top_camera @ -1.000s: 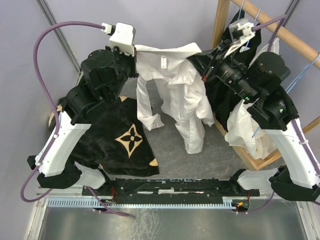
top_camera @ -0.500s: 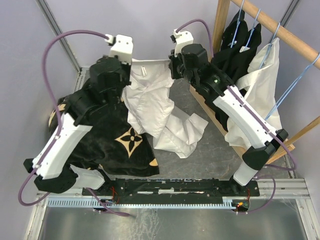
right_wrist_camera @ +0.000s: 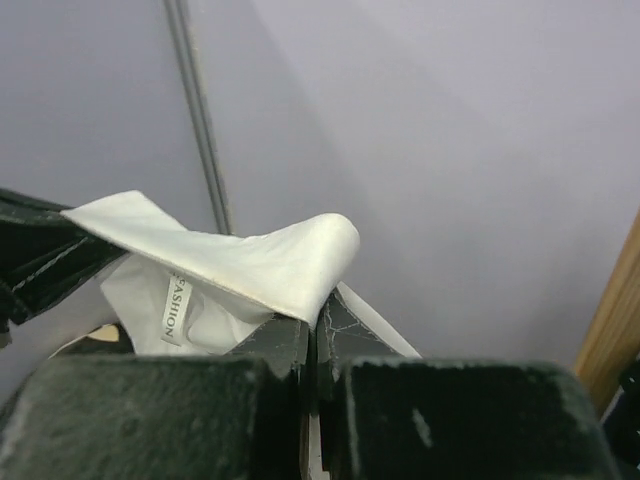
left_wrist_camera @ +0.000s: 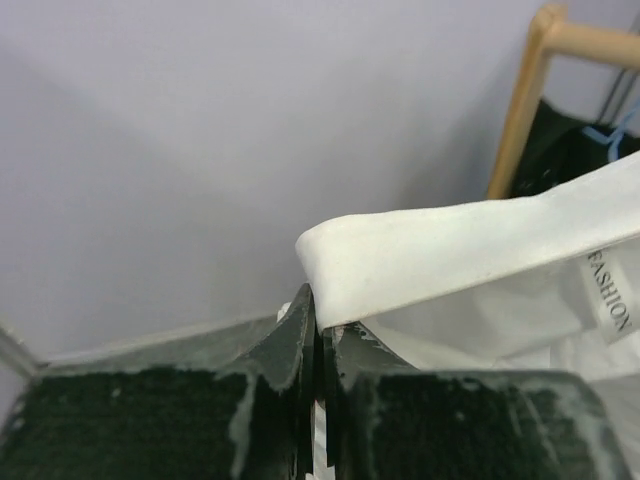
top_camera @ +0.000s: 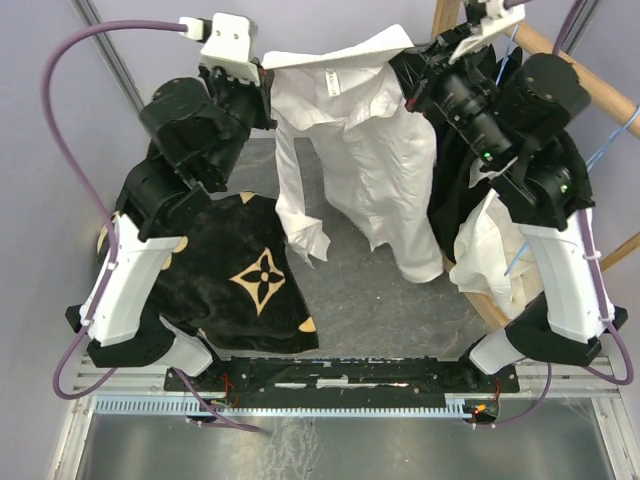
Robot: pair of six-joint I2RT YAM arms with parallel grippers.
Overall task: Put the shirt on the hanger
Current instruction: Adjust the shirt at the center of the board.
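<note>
Holding the shirt [top_camera: 370, 150] up by its collar, we have both tools clenched on cloth. The left tool [top_camera: 264, 82] pinches the collar band at the upper left of the overhead view. The right tool [top_camera: 412, 72] pinches it right of upper centre. The neck is stretched taut between them, with the small label [top_camera: 327, 80] facing up. We judge this spread grip is meant to hold the neck open and let the body and sleeves drop straight, so a hanger could slip inside.

The shirt hangs across the upper middle of the frame, above the grey desk [top_camera: 370, 310]. Whether its lowest fold touches the desk we cannot tell. The fabric is thin, white and creased, falling in soft vertical folds. In both wrist views the collar shows as a thicker doubled band, jaws shut flat on it.

The hanger [top_camera: 612, 140], a thin light-blue wire, hangs from the wooden rack [top_camera: 612, 90] at the right edge, apart from the collar and not yet inside the shirt. Dark garments [top_camera: 450, 200] hang on the rack too. A black cloth [top_camera: 240, 280] with tan flower motifs lies flat at lower left.
</note>
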